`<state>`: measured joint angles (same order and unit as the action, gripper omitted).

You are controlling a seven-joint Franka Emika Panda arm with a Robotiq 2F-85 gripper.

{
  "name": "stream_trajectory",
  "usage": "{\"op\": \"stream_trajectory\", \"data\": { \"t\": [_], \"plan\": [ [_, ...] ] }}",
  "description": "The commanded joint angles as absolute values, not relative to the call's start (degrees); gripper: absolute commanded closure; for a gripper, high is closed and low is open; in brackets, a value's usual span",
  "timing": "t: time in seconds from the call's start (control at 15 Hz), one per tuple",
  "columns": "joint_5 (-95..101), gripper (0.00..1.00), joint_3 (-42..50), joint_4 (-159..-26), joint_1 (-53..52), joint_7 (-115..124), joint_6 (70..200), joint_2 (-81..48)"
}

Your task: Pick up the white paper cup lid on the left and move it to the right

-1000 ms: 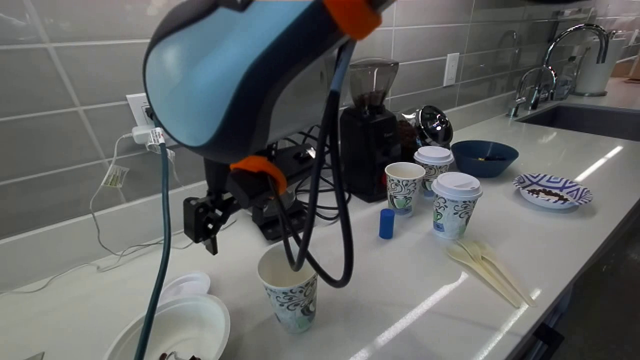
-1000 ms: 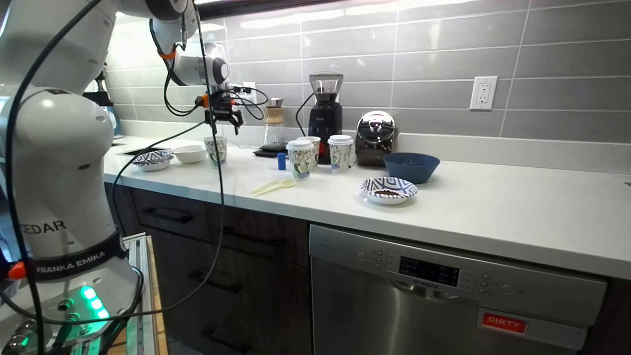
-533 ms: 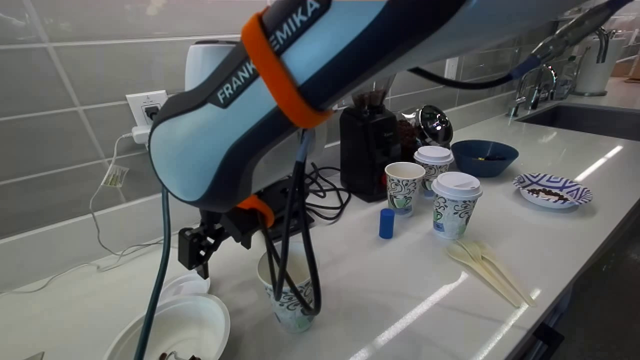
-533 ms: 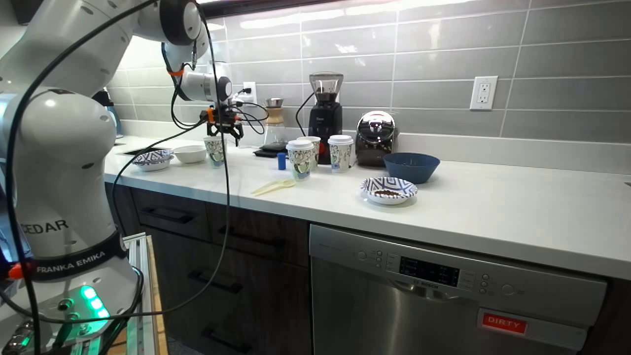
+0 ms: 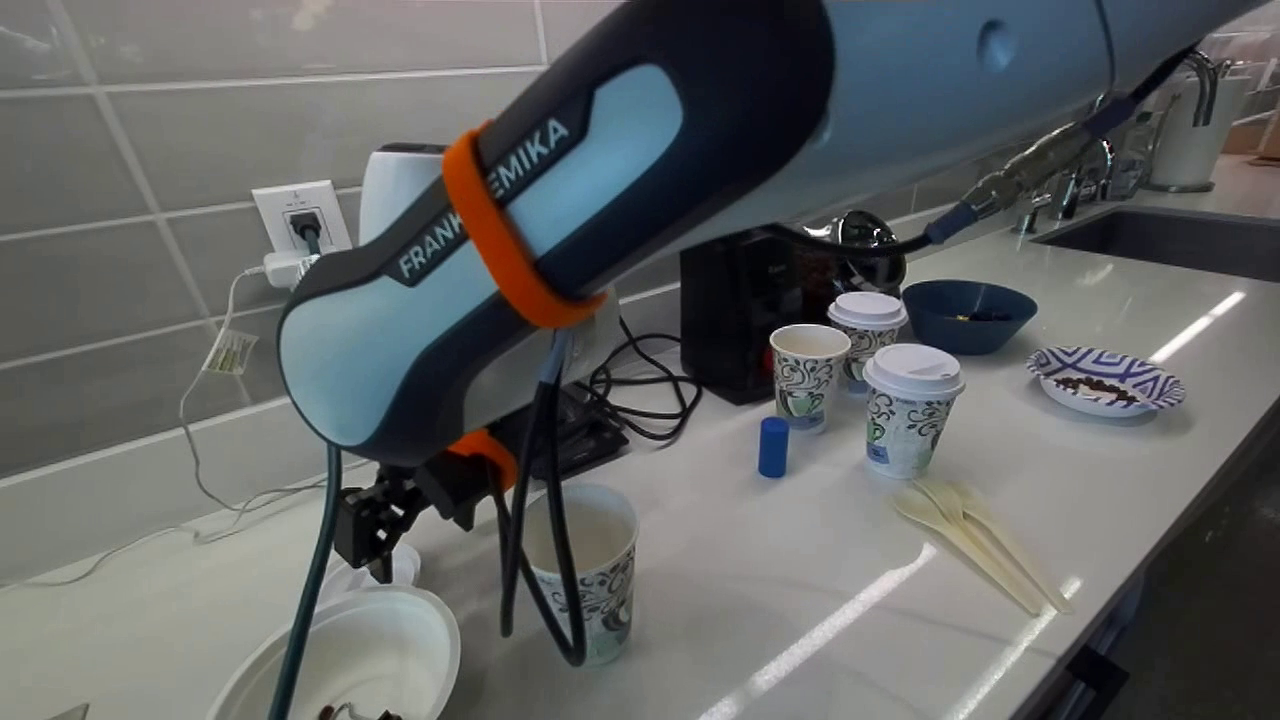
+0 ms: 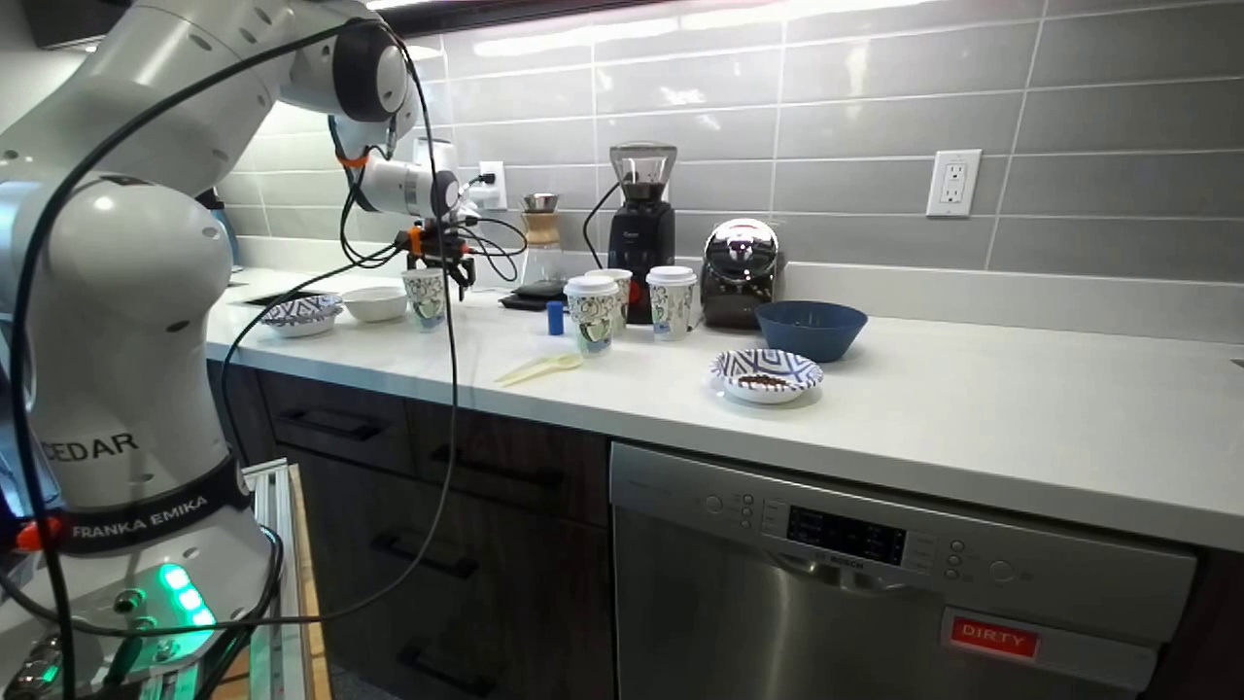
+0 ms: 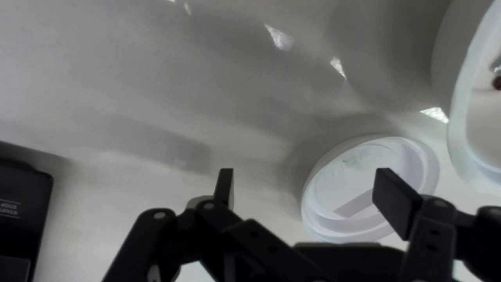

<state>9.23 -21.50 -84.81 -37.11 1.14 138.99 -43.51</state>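
Note:
The white paper cup lid (image 7: 344,176) lies on the counter beside the larger white bowl (image 5: 400,650). In an exterior view the lid (image 5: 406,566) is partly hidden behind my gripper (image 5: 422,548) and the bowl. It cannot be made out in the exterior view with the dishwasher. In the wrist view my gripper (image 7: 307,192) is open and empty above the lid. The right finger overlaps the lid's right part in the picture; the left finger is off to its left, over bare counter. The gripper also shows low beside a patterned cup in an exterior view (image 6: 442,276).
An open patterned cup (image 5: 606,600) stands close to the gripper, with the arm's cables hanging in front. A black flat device (image 7: 19,219) lies left in the wrist view. Farther along are a blue cylinder (image 5: 773,447), several cups, spoons (image 5: 975,535) and a grinder (image 6: 641,233).
My gripper has come down towards the lid, moving left and down in an exterior view. It stays open. The lid, bowl and cups have not moved.

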Motion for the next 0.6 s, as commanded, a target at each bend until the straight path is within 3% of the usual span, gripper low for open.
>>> {"op": "stream_trajectory", "data": {
  "t": [0.0, 0.53],
  "plan": [
    [7.1, 0.30, -20.5, -80.2, -38.9, -0.1, 139.7, -47.0],
    [7.4, 0.86, -19.1, -78.6, -39.7, 0.1, 139.3, -47.1]
  ]
}}
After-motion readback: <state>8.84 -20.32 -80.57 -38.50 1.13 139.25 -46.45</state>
